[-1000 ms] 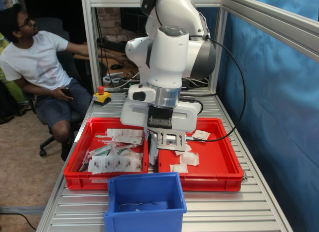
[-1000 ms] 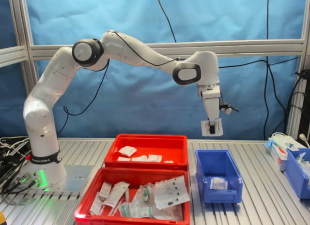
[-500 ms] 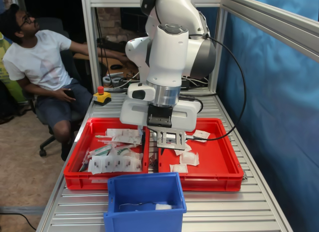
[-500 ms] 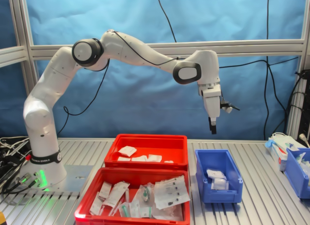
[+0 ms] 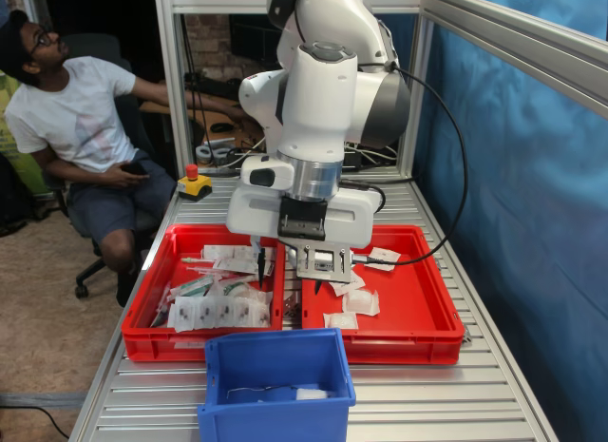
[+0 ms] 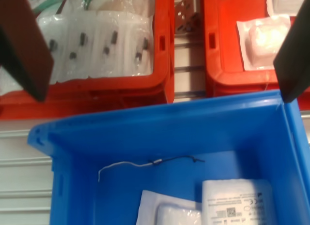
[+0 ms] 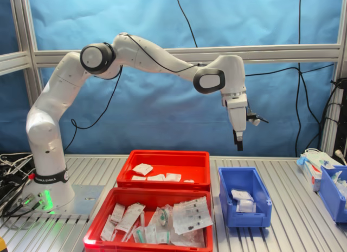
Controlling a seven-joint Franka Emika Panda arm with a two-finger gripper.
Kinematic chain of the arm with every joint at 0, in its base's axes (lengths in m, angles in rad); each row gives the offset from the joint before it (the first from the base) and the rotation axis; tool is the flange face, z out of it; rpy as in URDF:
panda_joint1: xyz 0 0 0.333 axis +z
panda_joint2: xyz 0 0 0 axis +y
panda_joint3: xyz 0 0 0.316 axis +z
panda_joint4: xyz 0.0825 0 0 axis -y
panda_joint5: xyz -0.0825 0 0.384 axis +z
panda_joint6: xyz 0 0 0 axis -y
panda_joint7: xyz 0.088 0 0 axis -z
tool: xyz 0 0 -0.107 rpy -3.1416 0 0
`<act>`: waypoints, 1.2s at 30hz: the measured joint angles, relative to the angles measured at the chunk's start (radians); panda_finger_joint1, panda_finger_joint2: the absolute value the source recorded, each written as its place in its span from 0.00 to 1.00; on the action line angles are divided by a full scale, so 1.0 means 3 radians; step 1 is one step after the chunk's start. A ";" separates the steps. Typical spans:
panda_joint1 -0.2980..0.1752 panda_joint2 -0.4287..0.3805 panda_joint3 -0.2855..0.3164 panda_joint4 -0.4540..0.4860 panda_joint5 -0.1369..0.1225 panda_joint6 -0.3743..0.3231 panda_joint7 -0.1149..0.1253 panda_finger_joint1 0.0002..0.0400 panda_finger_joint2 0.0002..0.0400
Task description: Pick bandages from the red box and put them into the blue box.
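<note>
Pincer (image 7: 238, 146) hangs wide open & empty above the blue box (image 7: 225, 198), where two bandages (image 7: 242, 200) already lie.

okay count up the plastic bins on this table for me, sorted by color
Red trays: 2, the red box with a few bandages, and a second red tray of wrapped supplies.
Blue bins: 2, the blue box and another blue bin at the second exterior view's right edge.
Total: 4
</note>
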 joint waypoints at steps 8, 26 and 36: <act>0.0071 -0.0199 -0.0019 -0.0176 -0.0003 -0.0043 0.0000 1.00 1.00; 0.0375 -0.1396 -0.0070 -0.1148 -0.0217 -0.0159 0.0073 1.00 1.00; 0.0390 -0.1714 -0.0147 -0.1354 -0.0340 -0.0272 0.0135 1.00 1.00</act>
